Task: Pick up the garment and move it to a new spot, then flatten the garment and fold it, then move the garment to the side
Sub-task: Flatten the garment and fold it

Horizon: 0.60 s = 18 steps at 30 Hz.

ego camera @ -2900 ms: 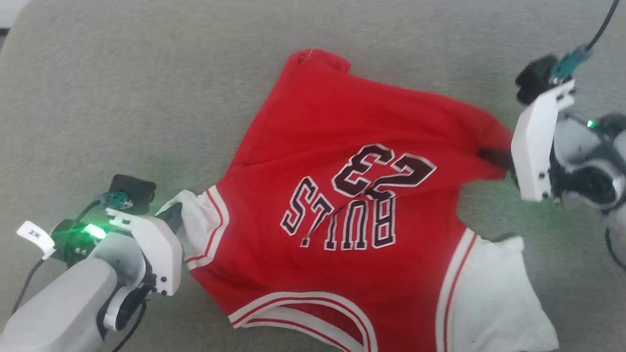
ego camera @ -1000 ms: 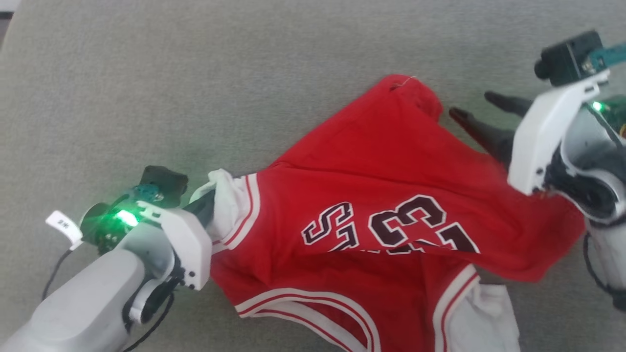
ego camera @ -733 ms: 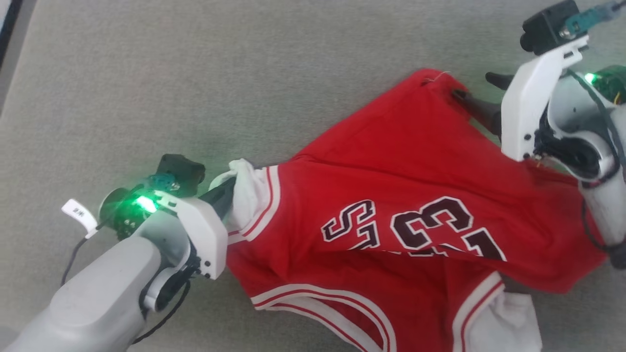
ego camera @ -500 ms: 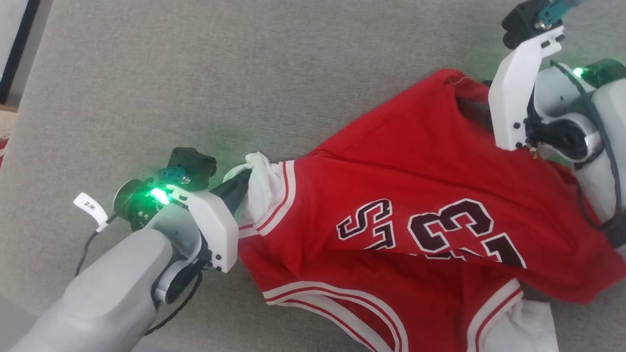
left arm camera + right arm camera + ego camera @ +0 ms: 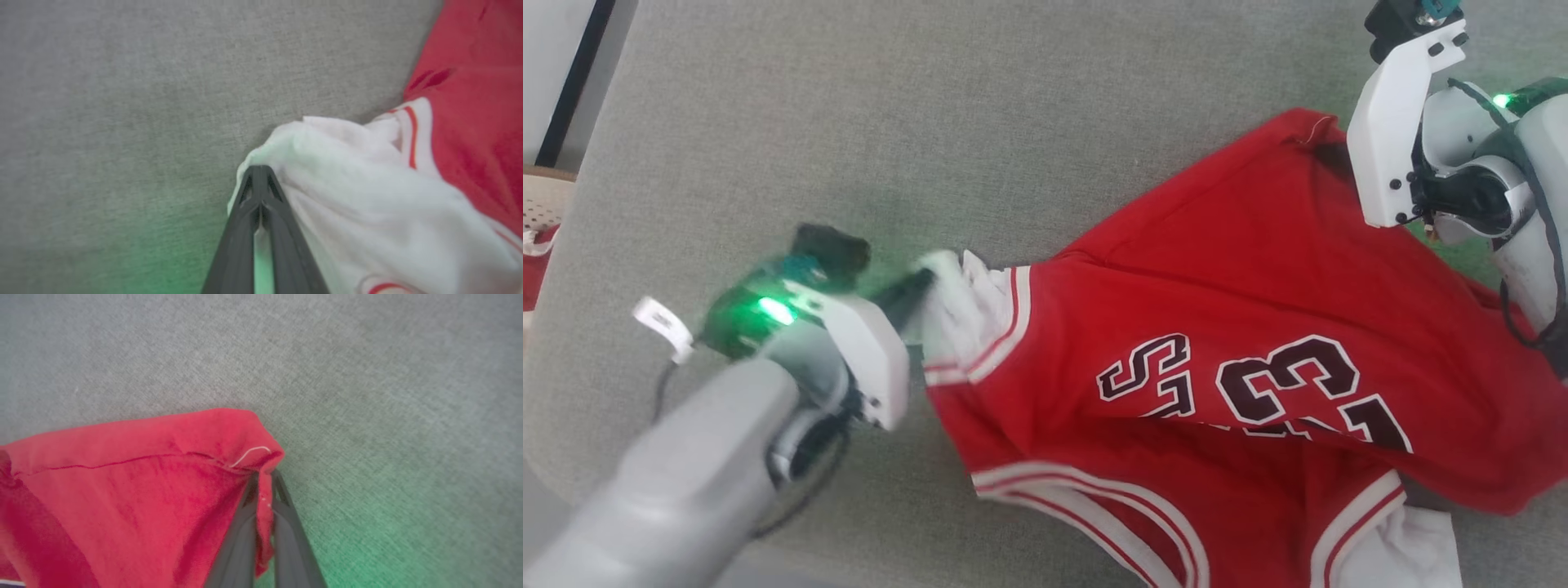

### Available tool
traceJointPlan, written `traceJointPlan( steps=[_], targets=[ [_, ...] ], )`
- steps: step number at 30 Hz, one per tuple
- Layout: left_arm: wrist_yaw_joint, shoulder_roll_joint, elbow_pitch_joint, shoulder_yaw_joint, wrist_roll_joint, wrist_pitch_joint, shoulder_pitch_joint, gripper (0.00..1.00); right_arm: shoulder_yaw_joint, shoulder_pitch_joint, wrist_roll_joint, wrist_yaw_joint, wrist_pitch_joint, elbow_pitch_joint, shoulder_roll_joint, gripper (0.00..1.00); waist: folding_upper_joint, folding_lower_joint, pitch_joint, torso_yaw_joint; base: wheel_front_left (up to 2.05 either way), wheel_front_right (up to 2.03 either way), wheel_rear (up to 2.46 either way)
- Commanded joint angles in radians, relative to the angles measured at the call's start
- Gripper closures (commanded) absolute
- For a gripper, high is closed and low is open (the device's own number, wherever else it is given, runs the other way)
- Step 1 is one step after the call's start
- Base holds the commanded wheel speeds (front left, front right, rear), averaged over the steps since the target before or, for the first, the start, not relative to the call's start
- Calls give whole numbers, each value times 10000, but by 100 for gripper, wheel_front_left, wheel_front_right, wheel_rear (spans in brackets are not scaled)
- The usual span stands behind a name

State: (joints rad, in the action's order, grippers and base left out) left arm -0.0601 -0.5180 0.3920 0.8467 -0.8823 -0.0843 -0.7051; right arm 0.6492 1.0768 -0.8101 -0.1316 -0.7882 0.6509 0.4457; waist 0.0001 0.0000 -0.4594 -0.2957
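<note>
The garment (image 5: 1176, 269) lies spread across a grey fabric-covered surface (image 5: 849, 122), chest side up. It takes up the centre and right of the head view. A fold of red cloth partly covers its dark lettering (image 5: 1258, 384). One white sleeve (image 5: 347, 183) points toward the left arm. The other sleeve (image 5: 1409, 555) lies at the lower right edge of the head view.

The left gripper (image 5: 258, 175) is closed, its two dark fingers meeting at the tip. The bunched edge of the white sleeve is pinched between them, and the cloth wraps round the right side of the tip in the left wrist view. The left arm is blurred in the head view, so the contact point is read from the wrist view alone.

The right gripper (image 5: 263, 479) is clamped on the garment. A narrow band of red cloth runs down between its fingers, which stand almost together. The grip sits at the hem corner (image 5: 245, 433), just below a loose white thread (image 5: 251, 454). The corner bulges above the fingertips and appears slightly raised off the surface, though the right wrist view does not settle this.
</note>
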Motion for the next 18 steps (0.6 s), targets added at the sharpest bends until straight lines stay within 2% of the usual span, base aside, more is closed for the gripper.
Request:
traceJointPlan(
  steps=[1,10,18],
  targets=[
    [-162,-400,265,-151,-94,-280,-325,100,122,6,-117,20,93,182,42,100,-1,0,175,163,0,0,0],
    [-80,-1361,-227,-426,332,-1403,-2142,100,155,730,-716,17,831,-496,364,100,-1,0,964,921,0,0,0],
    [148,-1853,-244,-473,749,-2339,-3792,100,97,1129,-965,17,1357,-980,550,100,-1,0,1638,1616,0,0,0]
  ],
)
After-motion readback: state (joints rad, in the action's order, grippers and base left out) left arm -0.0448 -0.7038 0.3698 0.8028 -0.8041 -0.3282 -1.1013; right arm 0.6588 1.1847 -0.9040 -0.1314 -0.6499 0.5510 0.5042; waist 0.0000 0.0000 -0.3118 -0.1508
